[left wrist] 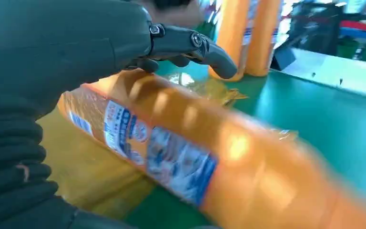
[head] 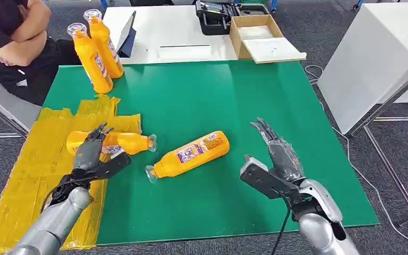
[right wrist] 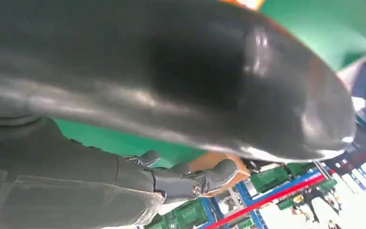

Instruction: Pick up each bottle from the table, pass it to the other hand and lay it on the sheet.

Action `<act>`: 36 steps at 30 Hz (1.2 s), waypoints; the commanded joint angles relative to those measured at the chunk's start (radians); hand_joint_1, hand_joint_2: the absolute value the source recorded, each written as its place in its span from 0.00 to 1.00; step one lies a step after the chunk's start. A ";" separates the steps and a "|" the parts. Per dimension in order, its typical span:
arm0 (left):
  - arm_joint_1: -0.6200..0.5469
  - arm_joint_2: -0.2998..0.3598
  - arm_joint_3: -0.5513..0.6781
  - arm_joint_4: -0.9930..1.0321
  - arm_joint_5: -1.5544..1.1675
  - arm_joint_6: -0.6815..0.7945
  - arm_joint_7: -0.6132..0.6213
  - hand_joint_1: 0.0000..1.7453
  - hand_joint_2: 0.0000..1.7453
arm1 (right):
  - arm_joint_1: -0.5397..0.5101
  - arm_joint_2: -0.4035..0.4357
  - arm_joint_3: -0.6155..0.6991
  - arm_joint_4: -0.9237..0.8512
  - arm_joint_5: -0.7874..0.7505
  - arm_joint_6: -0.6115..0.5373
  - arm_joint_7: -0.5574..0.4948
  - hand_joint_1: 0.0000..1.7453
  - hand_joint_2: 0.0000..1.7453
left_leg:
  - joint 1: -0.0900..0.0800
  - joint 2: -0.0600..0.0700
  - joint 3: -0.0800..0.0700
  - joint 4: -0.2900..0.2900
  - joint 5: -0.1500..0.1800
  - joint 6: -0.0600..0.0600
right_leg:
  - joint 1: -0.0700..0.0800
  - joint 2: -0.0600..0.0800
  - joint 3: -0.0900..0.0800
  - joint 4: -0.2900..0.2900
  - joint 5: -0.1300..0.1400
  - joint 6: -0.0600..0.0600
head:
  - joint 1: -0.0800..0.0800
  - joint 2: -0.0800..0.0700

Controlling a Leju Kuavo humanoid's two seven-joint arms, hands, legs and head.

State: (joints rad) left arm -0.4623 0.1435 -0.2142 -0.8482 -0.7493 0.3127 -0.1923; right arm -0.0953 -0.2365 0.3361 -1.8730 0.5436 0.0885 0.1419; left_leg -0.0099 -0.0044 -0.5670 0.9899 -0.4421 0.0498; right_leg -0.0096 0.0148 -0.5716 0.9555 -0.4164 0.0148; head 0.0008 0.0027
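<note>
Here the left robot hand (head: 91,150) seemingly rests on a bottle (head: 125,142), fingers spread; the right robot hand (head: 272,159) is empty and spread.

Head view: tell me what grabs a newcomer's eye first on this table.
The bright orange bottle lying on its side in the middle of the green mat stands out first, between the robot's two hands. To its left, the left hand reaches over another lying bottle at the edge of the crinkled yellow sheet, while the right hand hovers open. Two upright bottles stand at the mat's far left corner.
</note>
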 commanded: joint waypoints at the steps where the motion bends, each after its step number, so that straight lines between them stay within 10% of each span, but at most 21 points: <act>1: 0.011 -0.058 0.121 -0.102 0.068 -0.057 0.021 0.00 0.00 | -0.044 -0.009 0.027 0.072 0.010 0.018 0.008 0.00 0.00 | 0.001 0.001 0.002 0.000 -0.001 -0.003 | 0.001 0.000 0.002 -0.001 0.000 -0.001 | 0.000 0.000; 4: 0.014 -0.057 0.121 -0.100 0.067 -0.057 0.020 0.00 0.00 | -0.044 -0.009 0.028 0.072 0.010 0.018 0.008 0.00 0.00 | 0.000 0.000 0.003 0.000 -0.001 -0.003 | 0.000 -0.001 0.003 -0.001 -0.001 -0.001 | 0.000 0.000; 5: 0.008 -0.093 0.193 -0.116 0.205 -0.079 -0.013 0.00 0.00 | -0.066 -0.028 0.051 0.084 0.037 0.046 0.014 0.00 1.00 | 0.000 0.000 0.002 -0.001 0.000 -0.002 | 0.000 -0.001 0.002 -0.001 0.000 -0.001 | 0.000 0.000; 12: -0.066 -0.120 0.218 -0.432 0.654 -0.092 -0.012 0.00 0.00 | -0.449 -0.058 0.188 0.462 0.230 0.217 -0.008 0.00 1.00 | 0.001 0.008 0.000 0.005 -0.002 -0.004 | 0.000 0.005 0.000 0.004 0.001 -0.001 | 0.000 0.000; 34: -0.137 -0.045 0.022 -0.465 0.926 0.004 -0.064 0.00 0.00 | -0.762 0.082 0.480 1.012 0.299 0.317 -0.187 0.00 1.00 | 0.001 0.003 0.001 0.001 0.004 -0.003 | 0.001 0.001 0.001 0.002 0.004 -0.002 | 0.000 0.000; 35: -0.137 -0.045 0.024 -0.462 0.928 0.005 -0.066 0.00 0.00 | -0.766 0.086 0.490 1.020 0.298 0.326 -0.198 0.00 0.00 | 0.000 0.002 0.000 0.001 0.004 -0.002 | 0.000 0.000 0.001 0.002 0.004 -0.002 | 0.000 0.000; 36: -0.139 -0.045 0.024 -0.459 0.930 0.007 -0.069 0.00 0.00 | -0.777 0.092 0.510 1.035 0.297 0.328 -0.214 0.00 0.00 | 0.000 0.002 0.001 0.001 0.004 -0.003 | 0.000 0.000 0.001 0.003 0.003 -0.002 | 0.000 0.000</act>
State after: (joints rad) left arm -0.5434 0.0660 -0.1488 -1.3664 0.1645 0.3101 -0.2560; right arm -0.7372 -0.2220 0.6730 -1.0841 0.8571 0.3876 -0.0175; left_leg -0.0100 -0.0049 -0.5684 0.9902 -0.4370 0.0502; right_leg -0.0095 0.0138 -0.5718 0.9572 -0.4123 0.0142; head 0.0011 0.0027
